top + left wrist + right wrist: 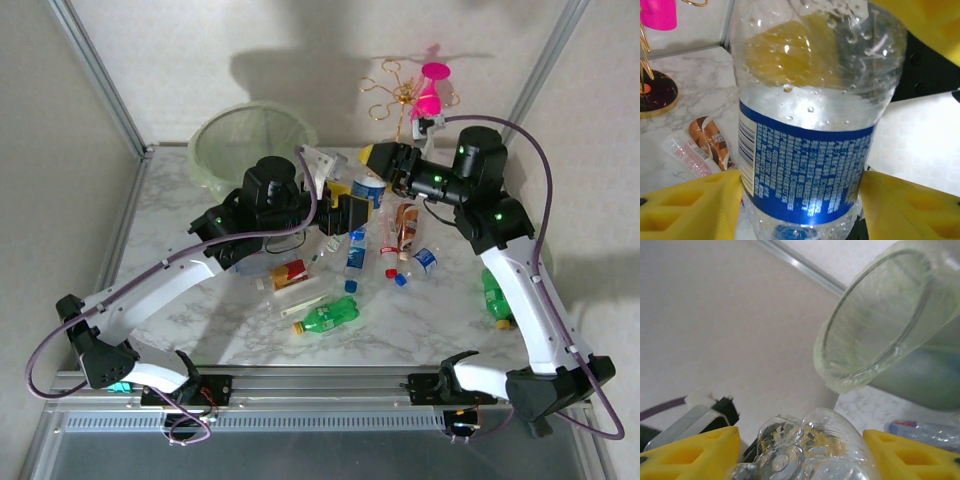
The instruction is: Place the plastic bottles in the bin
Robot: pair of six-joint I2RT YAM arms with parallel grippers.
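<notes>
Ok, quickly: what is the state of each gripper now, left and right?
Left gripper: closed on the blue-label bottle, at its label.
Right gripper: closed on the same bottle, at its clear end.

Left arm: elbow folded low and out to the left of its base, white link rising forward and inward, wrist pointing right. Left jaws closed on a bottle, yellow pads pressed against both sides of its label band. Right arm: elbow low and out to the right, link rising forward, its wrist bent to point left. Right jaws clamp the same bottle further along, one pad on each side. From the top I see both sets of jaws meeting nearly tip to tip. Green joint lights lit on both arms.
</notes>
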